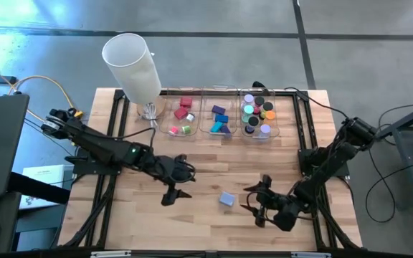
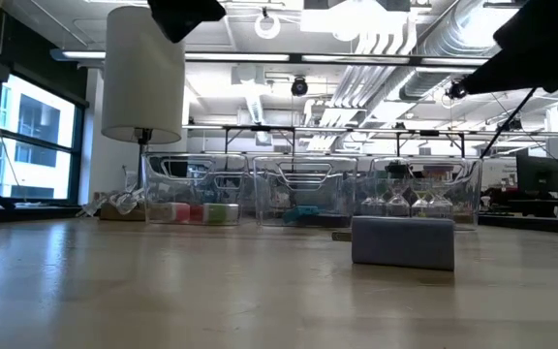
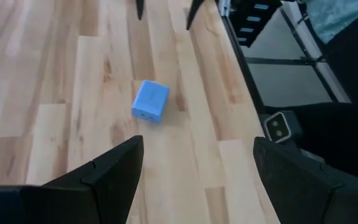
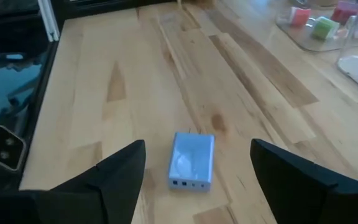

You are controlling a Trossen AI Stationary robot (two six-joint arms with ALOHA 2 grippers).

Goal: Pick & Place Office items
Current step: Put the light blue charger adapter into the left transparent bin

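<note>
Nearest the low camera lay a pale blue block (image 2: 402, 241), alone on the bare wooden surface (image 1: 206, 222), resting flat and touching nothing else. From above, the block (image 1: 226, 199) sat toward the front of the surface, between the two arms. The left pincer (image 1: 177, 193) hung just to its left, fingers spread and empty; in the left wrist view the block (image 3: 150, 101) showed ahead of the spread fingers (image 3: 114, 174), apart from them. The right pincer (image 1: 255, 204) stood just to the block's right, also released and holding nothing; in its wrist view the block (image 4: 192, 160) lay between the two dark fingers (image 4: 118, 171) without touching either.

Along the back edge stood three clear plastic bins side by side. The left bin (image 1: 180, 129) held red, pink and green pieces, the middle bin (image 1: 219, 130) purple, blue and teal pieces, and the right bin (image 1: 259, 133) round rolls in several colours. A tall white cylinder (image 1: 133, 64) stood beside the left bin.
</note>
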